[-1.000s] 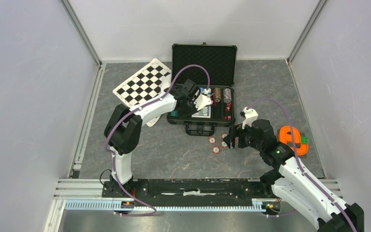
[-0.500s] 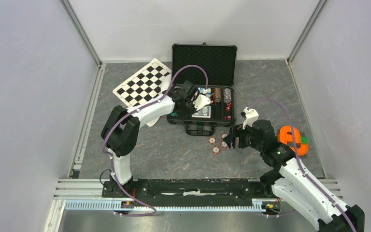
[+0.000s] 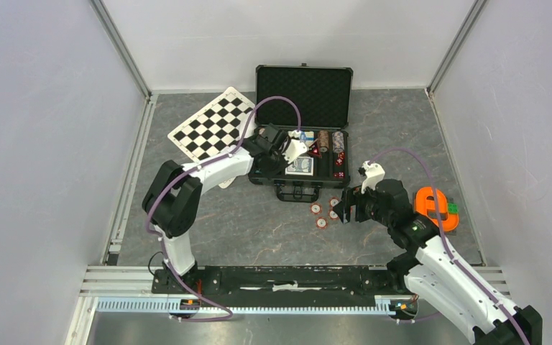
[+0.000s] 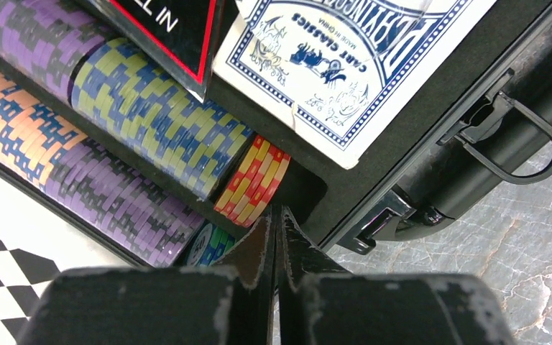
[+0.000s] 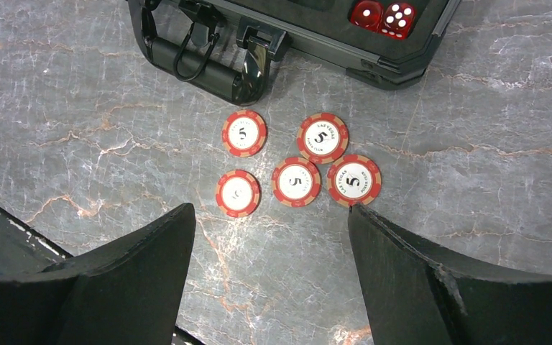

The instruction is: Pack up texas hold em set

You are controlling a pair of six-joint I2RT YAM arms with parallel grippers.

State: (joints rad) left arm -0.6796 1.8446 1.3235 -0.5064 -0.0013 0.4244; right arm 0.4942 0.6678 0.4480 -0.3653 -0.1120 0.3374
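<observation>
Hovering over the open case (image 3: 303, 93) in the upper middle of the overhead view, my left fingers (image 4: 274, 223) are pressed together with nothing between them. Their tips are beside the rows of chips (image 4: 151, 122) and a blue-backed card deck (image 4: 352, 65) in the foam. My right fingers (image 3: 343, 208) are spread wide and empty above the table (image 5: 79, 144). Five red chips (image 5: 296, 181) lie loose at the centre of the right wrist view, just below the case's handle (image 5: 208, 72). Two red dice (image 5: 384, 14) sit inside the case at the top.

Five red poker chips (image 5: 296, 182) on marbled table (image 5: 79, 93), end effector (image 5: 269, 213) spread, case (image 5: 259, 61), dice (image 5: 384, 14) beyond
</observation>
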